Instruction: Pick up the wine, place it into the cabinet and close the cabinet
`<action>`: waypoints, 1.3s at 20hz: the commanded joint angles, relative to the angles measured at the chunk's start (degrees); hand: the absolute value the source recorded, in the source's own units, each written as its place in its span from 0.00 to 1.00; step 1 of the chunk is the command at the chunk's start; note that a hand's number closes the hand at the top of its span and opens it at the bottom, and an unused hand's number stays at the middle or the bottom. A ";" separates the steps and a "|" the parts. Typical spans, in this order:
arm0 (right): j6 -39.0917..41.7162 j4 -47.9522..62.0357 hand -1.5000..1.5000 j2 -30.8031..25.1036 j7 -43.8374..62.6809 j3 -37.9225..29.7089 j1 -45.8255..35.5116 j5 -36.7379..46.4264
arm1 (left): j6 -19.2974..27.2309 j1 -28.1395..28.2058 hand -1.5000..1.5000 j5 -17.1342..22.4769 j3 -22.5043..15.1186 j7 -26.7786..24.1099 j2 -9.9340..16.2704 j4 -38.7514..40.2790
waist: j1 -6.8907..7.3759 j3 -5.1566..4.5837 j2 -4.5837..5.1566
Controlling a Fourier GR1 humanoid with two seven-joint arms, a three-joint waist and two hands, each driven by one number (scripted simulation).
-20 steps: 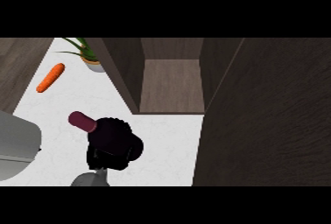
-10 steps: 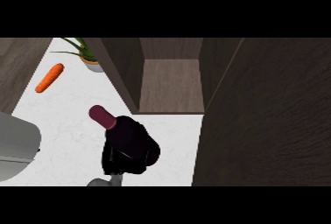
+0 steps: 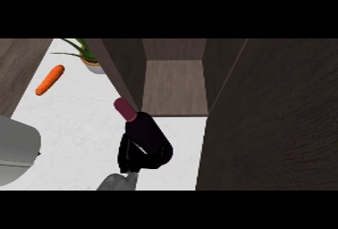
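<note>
An open wooden cabinet filled the upper middle of the head view, beyond and slightly to the right of the one robot hand in sight, its bare shelf exposed and its dark door swung out to that hand's right, its broad face filling the right side of the view. A second dark wood panel formed the cabinet's left wall just ahead of the hand. The white counter spread out beneath and to the left of the hand. A grey appliance, cut off by the view's left edge, sat well to the hand's left. The hand itself, black and rising from a grey forearm at the lower edge, was curled round the wine, a dark bottle tilted with its maroon capped neck pointing up and to the left, away from the wrist. The cap lay just beside the lower corner of the cabinet's left wall, short of the shelf; whether it touched the wood could not be told. Which arm the hand belonged to could not be told from this view. A potted plant stood far ahead and to the left of the hand, against the cabinet's outer side. An orange carrot lay on the counter farther left still.
</note>
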 commanded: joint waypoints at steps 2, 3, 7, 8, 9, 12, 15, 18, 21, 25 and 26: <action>-0.58 -1.92 0.00 0.29 2.17 0.28 -0.61 -3.52 | 3.54 -8.05 1.00 5.12 -1.94 -1.58 -0.01 5.01 | -0.20 -0.01 0.02; -0.85 -0.90 0.00 1.73 -1.03 1.09 0.78 -1.54 | 0.18 -5.66 1.00 3.79 -1.04 -3.62 -0.01 6.23 | -0.01 0.00 0.01; 2.20 -1.90 0.00 2.22 -5.95 2.47 7.66 -0.43 | 1.38 -7.06 1.00 4.91 -3.08 -5.57 -0.01 6.31 | -0.05 0.02 -0.04; 0.20 2.56 0.00 -0.02 -1.08 -2.80 -1.84 -5.52 | 0.35 -13.40 1.00 10.34 -3.99 -8.46 -0.01 14.09 | -0.40 -0.02 0.14; -0.44 -0.51 0.00 -0.45 1.41 -1.74 -1.38 -4.20 | 5.96 -9.74 1.00 8.78 -6.39 -6.39 -0.01 5.67 | -0.04 0.00 -0.02; -1.44 1.15 0.00 1.90 -0.89 2.54 -1.61 0.58 | 4.80 -17.89 1.00 12.20 -4.78 -6.91 -0.01 13.63 | -0.37 -0.03 0.08; -1.16 3.35 0.00 0.22 -0.24 -1.46 -3.49 -3.22 | 2.76 -20.72 1.00 12.63 -2.57 -6.88 -0.01 17.98 | -0.34 -0.02 0.12; -1.60 -0.13 0.00 3.05 -0.99 6.05 0.51 2.07 | 6.49 -22.47 1.00 18.82 -7.45 -9.74 -0.01 18.43 | -0.84 -0.04 0.14; 0.92 0.32 0.00 3.50 -6.46 6.10 5.74 2.39 | 2.30 -27.88 1.00 19.61 -1.71 -8.11 -0.01 25.92 | -1.09 -0.03 0.23; 1.46 3.07 0.00 2.48 -8.00 3.01 4.16 0.40 | 2.42 -30.57 1.00 21.66 -2.82 -9.99 -0.01 27.35 | -1.10 -0.02 0.26; 0.95 3.46 0.00 1.28 -5.33 0.60 0.80 -2.42 | 3.61 -31.95 1.00 22.98 -2.91 -8.18 -0.01 28.62 | -1.06 -0.03 0.28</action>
